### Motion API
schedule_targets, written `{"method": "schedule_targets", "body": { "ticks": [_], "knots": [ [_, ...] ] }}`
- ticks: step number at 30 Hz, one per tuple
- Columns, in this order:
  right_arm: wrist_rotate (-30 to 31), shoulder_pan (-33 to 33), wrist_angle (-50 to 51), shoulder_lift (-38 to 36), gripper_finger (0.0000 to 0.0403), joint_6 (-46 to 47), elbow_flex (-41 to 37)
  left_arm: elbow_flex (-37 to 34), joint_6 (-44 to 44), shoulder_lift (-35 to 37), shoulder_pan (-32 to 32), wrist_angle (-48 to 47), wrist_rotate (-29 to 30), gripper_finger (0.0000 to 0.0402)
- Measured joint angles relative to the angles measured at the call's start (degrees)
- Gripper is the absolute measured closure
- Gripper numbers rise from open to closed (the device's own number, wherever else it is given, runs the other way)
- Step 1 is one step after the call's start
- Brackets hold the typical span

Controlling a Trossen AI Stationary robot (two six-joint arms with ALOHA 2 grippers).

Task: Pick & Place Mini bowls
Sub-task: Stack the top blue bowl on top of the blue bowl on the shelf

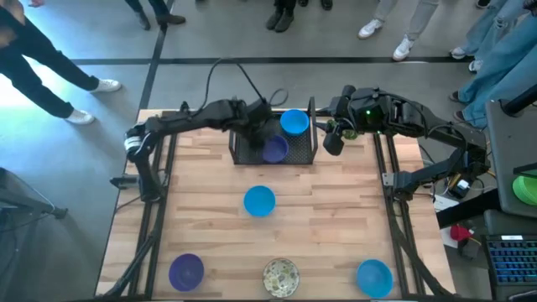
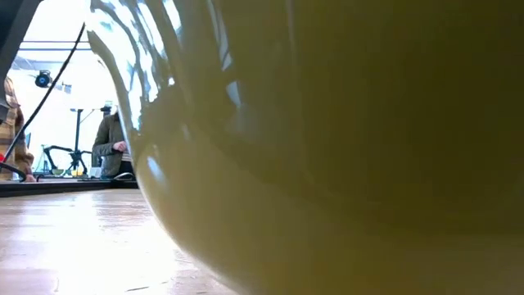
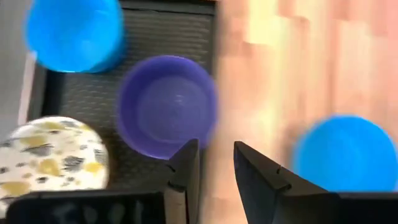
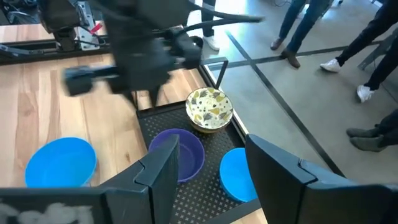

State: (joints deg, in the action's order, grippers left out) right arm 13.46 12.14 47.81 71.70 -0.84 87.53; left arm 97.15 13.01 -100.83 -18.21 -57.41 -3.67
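Observation:
A black mesh tray (image 1: 252, 155) at the table's far edge holds a blue bowl (image 1: 294, 122), a purple bowl (image 1: 275, 149) and a speckled cream bowl (image 3: 53, 155), which my left arm hides in the high view. My left gripper (image 3: 214, 163) hovers over the tray's near edge beside the purple bowl (image 3: 166, 106), narrowly open and empty. My right gripper (image 4: 214, 171) is open and empty just right of the tray (image 4: 155, 121). Another blue bowl (image 1: 259, 201) rests mid-table. A purple bowl (image 1: 186, 271), a speckled bowl (image 1: 281, 277) and a blue bowl (image 1: 374, 277) sit along the near edge.
The near-edge speckled bowl (image 2: 344, 147) fills almost the whole low view. Several people (image 1: 394, 25) stand on the floor beyond the far edge. Bare wood (image 1: 352, 210) lies between the tray and the near row of bowls.

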Motion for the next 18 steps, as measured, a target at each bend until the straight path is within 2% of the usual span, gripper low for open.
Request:
{"method": "schedule_targets", "body": {
  "ticks": [8, 14, 18],
  "knots": [
    [-1.3, 0.0, 0.4, 0.0, 0.0225, -2.6, 0.0, -1.0, -4.0, 1.7, 10.1, -3.5, 0.0, 0.0309],
    [-9.1, 0.0, 2.1, -0.1, 0.0225, -5.2, 0.0, -4.8, -11.3, 1.4, 14.1, -2.9, -0.1, 0.0309],
    [-11.0, 0.0, 3.5, -0.1, 0.0225, -5.7, 0.0, -9.5, -16.4, 1.4, 15.0, -1.3, 0.1, 0.0309]
  ]
}}
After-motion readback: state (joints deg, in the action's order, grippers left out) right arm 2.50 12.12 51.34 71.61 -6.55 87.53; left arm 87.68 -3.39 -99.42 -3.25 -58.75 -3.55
